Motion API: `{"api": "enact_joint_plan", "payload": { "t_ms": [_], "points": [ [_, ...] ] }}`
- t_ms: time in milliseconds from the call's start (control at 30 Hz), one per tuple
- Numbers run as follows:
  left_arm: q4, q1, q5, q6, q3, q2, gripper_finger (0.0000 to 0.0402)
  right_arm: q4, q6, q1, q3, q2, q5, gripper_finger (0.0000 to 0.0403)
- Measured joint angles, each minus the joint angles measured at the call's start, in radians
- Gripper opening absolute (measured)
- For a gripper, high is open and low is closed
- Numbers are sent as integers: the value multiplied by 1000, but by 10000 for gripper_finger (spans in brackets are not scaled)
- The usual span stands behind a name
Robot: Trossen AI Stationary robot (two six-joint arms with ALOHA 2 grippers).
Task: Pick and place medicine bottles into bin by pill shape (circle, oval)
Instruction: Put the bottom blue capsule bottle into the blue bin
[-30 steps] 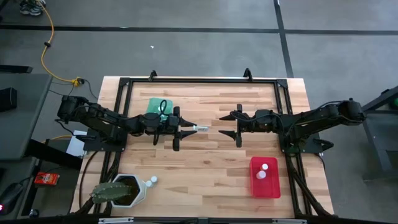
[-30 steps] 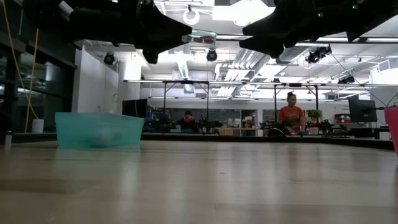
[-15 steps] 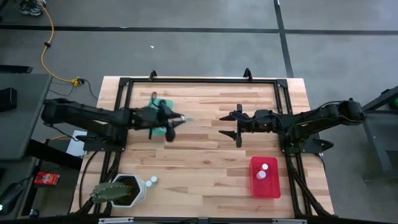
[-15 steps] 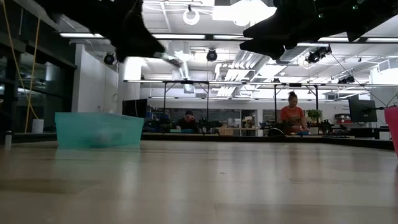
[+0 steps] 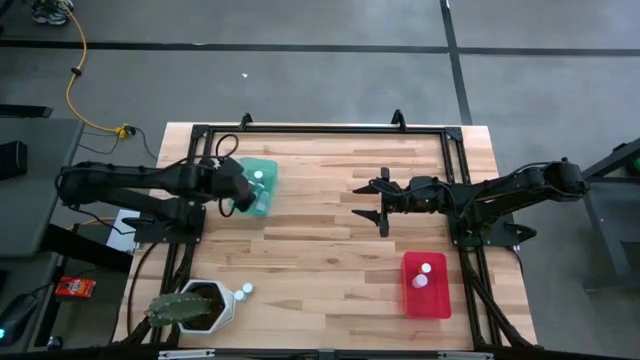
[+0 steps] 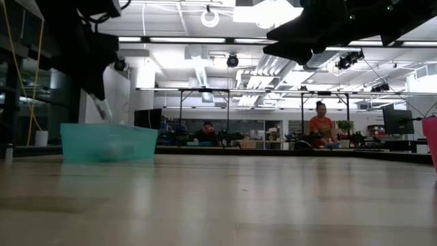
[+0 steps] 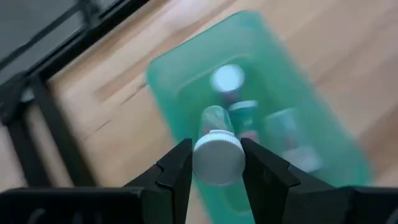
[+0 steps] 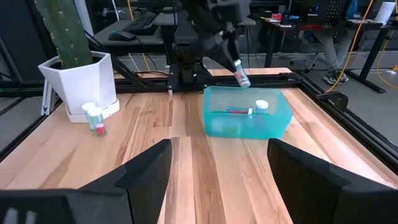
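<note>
Over the teal bin [image 5: 262,168] at the table's left, my left gripper [image 7: 217,165] is shut on a small medicine bottle [image 8: 240,76] with a white cap and a clear body. The bottle hangs above the bin's inside. More white-capped bottles [image 7: 227,79] lie on the bin's floor. My right gripper [image 5: 372,202] stands open in mid-air near the table's centre, with nothing between its fingers. A red bin [image 5: 444,300] at the near right holds two bottles [image 5: 424,269]. Two more bottles stand beside the cactus pot. My left gripper pinches the bottle's white cap [image 7: 217,155] between its two fingers [image 7: 177,171]. The fingers slant down from the table's left side. The clear body [image 7: 214,118] sticks out past the fingertips toward the bin, tilted and lifted clear of it.
A white hexagonal pot with a green cactus [image 5: 192,306] stands at the near left corner. A black frame [image 5: 320,129] runs round the table's edges. Bare wood lies between the two bins. People sit at desks in the room beyond [image 6: 319,130].
My left gripper has swung from the table's centre toward the left edge, to above the teal bin. It has tipped from level to slanting down and rolled, carrying the bottle with it. The bottle, level before, now points down at the bin.
</note>
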Motion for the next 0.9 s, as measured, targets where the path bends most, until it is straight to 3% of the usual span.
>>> {"api": "enact_joint_plan", "payload": {
  "t_ms": [533,900],
  "points": [
    [54,119,101,94,0,198,111,6,-2,0,0,0,2,259],
    [189,178,151,150,0,310,111,6,-2,0,0,0,35,259]
  ]
}}
